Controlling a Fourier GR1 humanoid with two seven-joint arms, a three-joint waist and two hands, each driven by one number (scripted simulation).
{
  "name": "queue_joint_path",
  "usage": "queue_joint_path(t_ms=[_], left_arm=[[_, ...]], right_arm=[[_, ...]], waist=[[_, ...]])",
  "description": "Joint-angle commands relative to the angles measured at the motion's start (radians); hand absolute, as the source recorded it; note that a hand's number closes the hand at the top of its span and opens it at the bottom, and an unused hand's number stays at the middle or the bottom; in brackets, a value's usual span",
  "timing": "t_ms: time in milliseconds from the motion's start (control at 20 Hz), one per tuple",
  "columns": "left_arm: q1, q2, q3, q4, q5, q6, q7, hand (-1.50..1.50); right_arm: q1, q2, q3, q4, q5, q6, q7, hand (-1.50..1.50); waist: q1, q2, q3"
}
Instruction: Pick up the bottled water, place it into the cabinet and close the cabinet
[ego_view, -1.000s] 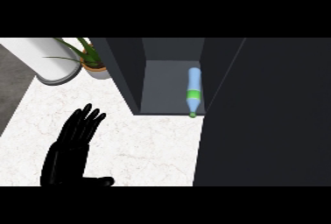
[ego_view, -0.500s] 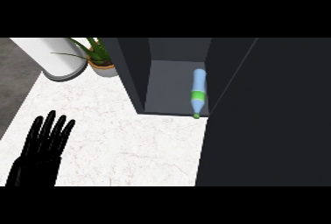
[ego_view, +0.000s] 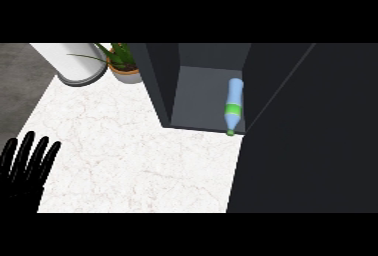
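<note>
The bottled water (ego_view: 233, 104), pale blue with a green label and cap, lies on its side on the floor of the dark cabinet (ego_view: 196, 107), close to its right side, cap towards me. A large dark panel (ego_view: 310, 135), which looks like the cabinet's door, fills the right of the view and covers the cabinet's right edge. My left hand (ego_view: 28, 162) shows at the lower left over the counter's edge, fingers straight and pointing up, holding nothing. My right hand is out of sight.
A white cylinder (ego_view: 74, 62) stands at the back left of the marble counter (ego_view: 133, 160). A potted plant (ego_view: 124, 62) sits beside it, against the cabinet's left wall. The counter's left edge drops to a grey floor (ego_view: 18, 85).
My left hand has drawn back to the left and down towards the counter's lower left corner. The bottle has stayed in the cabinet. The dark panel on the right looks unchanged.
</note>
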Motion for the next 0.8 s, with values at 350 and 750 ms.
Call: queue_joint_path(t_ms=[350,750], left_arm=[[0.019,0.072,0.062,-0.009,0.049,-0.108,0.008,-1.50],[-0.002,0.105,0.086,-0.005,0.071,-0.145,0.028,-1.50]], right_arm=[[-0.157,0.031,0.189,-0.053,-0.008,0.037,0.162,1.50],[-0.281,-0.004,0.133,-0.014,0.007,0.072,0.199,1.50]], waist=[[0.076,0.028,-0.004],[0.125,0.040,-0.010]])
